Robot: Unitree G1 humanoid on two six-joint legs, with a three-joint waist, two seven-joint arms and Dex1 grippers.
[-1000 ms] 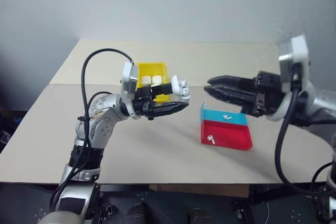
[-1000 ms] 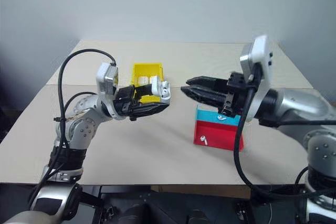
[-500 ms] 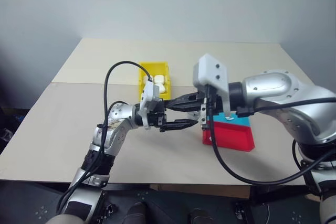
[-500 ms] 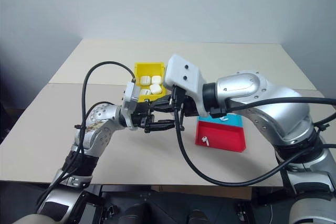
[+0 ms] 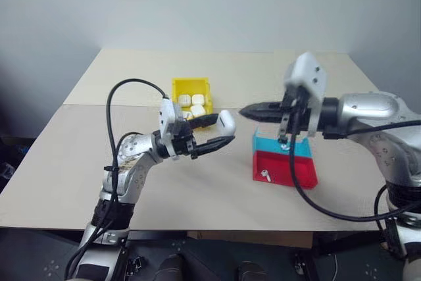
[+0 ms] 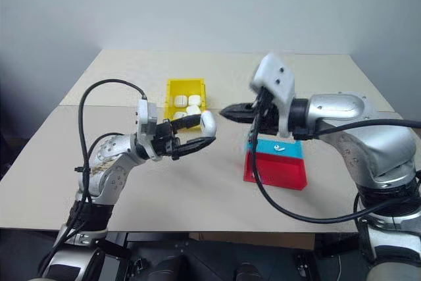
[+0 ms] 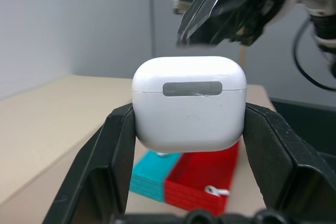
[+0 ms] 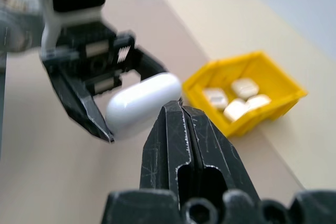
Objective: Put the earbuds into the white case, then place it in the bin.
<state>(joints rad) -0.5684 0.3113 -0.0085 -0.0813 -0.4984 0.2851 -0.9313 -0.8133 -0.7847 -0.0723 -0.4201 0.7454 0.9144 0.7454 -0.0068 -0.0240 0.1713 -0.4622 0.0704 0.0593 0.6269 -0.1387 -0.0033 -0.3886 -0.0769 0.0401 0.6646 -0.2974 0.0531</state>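
The beige table (image 5: 66, 162) carries everything, and both arms hang above its middle. The yellow bin (image 5: 177, 89) sits toward the far side, already holding several white cases, with the red and blue tray (image 5: 289, 169) nearer and to the robot's right. Two earbuds (image 5: 264, 175) lie in that tray, one in the red half, one in the blue.

The left gripper (image 5: 220, 133) holds the white case (image 5: 226, 123) clamped between its two black fingers, lifted clear of the table with its lid closed (the hinge plate faces the left wrist camera). The right gripper (image 5: 245, 110) has its fingers pressed together on nothing, its tip just beside the case and pointing at it.

Since the earbuds are already in the case and the lid has just been shut, the case apparently has to go into the yellow bin next. The risk I see is that glossy, rounded shell: a push from the closed right tip could twist it in the left fingers or knock it free. A fallen case might be confused with the lookalikes in the bin.
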